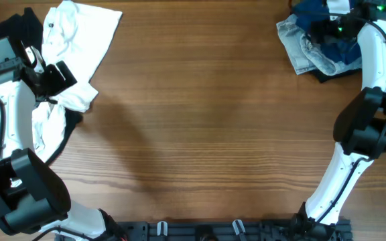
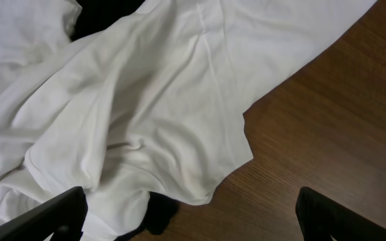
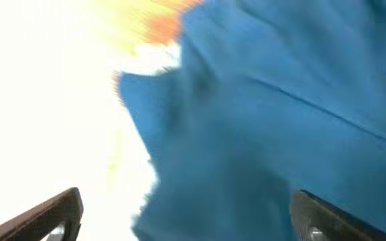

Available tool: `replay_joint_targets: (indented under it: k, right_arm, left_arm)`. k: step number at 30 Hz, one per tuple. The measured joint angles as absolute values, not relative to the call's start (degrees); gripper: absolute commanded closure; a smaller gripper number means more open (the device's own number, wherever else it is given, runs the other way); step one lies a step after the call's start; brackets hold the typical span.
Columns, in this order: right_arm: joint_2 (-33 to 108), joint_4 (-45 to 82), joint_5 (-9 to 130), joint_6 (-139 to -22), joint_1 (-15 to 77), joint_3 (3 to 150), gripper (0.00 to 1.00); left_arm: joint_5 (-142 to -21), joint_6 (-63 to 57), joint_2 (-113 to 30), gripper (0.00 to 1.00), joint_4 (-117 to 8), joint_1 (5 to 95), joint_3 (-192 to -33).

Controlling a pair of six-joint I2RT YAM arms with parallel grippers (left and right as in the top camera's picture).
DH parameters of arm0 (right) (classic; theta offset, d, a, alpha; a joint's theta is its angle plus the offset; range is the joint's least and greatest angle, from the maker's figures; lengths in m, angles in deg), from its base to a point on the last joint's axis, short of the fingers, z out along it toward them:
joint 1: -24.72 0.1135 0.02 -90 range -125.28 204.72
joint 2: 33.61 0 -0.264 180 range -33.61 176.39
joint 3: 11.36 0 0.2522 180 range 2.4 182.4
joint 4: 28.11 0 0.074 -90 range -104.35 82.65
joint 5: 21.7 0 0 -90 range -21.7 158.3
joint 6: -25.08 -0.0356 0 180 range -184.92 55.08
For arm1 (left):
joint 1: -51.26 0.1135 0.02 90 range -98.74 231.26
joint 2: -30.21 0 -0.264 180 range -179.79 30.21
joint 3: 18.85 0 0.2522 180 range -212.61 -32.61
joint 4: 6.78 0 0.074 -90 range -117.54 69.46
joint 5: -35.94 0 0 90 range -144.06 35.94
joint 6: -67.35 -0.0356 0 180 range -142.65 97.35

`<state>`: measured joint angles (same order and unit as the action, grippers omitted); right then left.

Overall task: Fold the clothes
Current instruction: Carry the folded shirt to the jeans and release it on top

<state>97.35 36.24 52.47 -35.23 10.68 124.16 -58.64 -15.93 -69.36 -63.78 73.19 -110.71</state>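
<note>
Both grippers' fingers spread empty: the right gripper (image 3: 186,217) is pulling away from the deep-blue garment (image 3: 280,120), having just let go of it.

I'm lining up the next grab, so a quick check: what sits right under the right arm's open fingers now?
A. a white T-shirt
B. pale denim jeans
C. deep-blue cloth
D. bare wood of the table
C. The right wrist view shows the right gripper spread open over the deep-blue garment, which fills most of the picture; overhead, that arm reaches to the pile at the table's far right corner.
</note>
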Motion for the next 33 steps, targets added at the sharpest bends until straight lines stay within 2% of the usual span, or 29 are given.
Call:
replay_joint_targets:
  k: [4, 9, 13, 17, 23, 26, 29, 33]
  right_arm:
    - [95.8, 31.8, 42.3, -40.5, 10.7, 124.0, 0.0]
    - [91.6, 18.6, 52.1, -48.5, 10.5, 124.4, 0.0]
    - [95.4, 18.6, 58.9, -52.0, 9.2, 124.4, 0.0]
    - [105.1, 22.7, 59.3, -57.2, 5.4, 124.4, 0.0]
    - [104.5, 26.3, 56.7, -58.8, 4.9, 125.2, 0.0]
    - [96.6, 28.9, 55.2, -59.2, 4.9, 123.7, 0.0]
    - [74.5, 32.3, 49.0, -59.4, 5.1, 124.0, 0.0]
    - [58.1, 35.6, 45.1, -62.3, 6.5, 125.1, 0.0]
  left_arm:
    - [-58.7, -15.9, -69.4, 0.0, -63.9, 73.2, -110.7]
    - [-58.6, -15.9, -69.4, 0.0, -63.8, 73.2, -110.7]
    - [-58.6, -15.9, -69.4, 0.0, -63.7, 73.2, -110.7]
    - [-58.6, -15.9, -69.4, 0.0, -63.8, 73.2, -110.7]
    - [-58.6, -15.9, -69.4, 0.0, -63.8, 73.2, -110.7]
    - [-58.6, -15.9, -69.4, 0.0, -63.8, 73.2, -110.7]
    - [-58.6, -15.9, -69.4, 0.0, -63.6, 73.2, -110.7]
    - [-58.6, -15.9, -69.4, 0.0, -63.7, 73.2, -110.7]
